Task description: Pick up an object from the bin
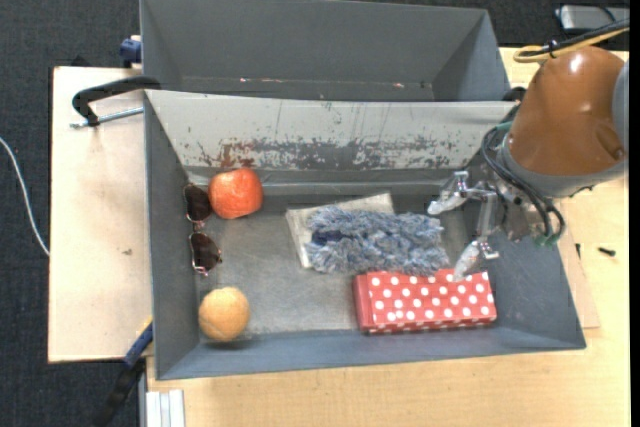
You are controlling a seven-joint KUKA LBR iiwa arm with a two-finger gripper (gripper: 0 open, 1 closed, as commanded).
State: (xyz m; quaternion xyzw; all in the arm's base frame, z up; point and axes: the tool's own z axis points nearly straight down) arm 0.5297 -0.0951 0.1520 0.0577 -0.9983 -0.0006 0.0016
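Here's the grey metal bin (165, 245), its back wall scuffed and rust-flecked. The landmark is a flat red box (425, 301) dotted with white, lying at the front. Just behind it sits a shaggy blue-grey cloth (370, 237) in clear plastic wrap. The gripper (461, 233) hangs over the box's right back corner, beside the cloth's right end, its metal fingers spread apart with nothing clamped between them. Well left of the box there's a smooth round orange (224, 313). Dark sunglasses (201, 233) lie behind the orange, and a glossy red apple (236, 193) sits farthest back.
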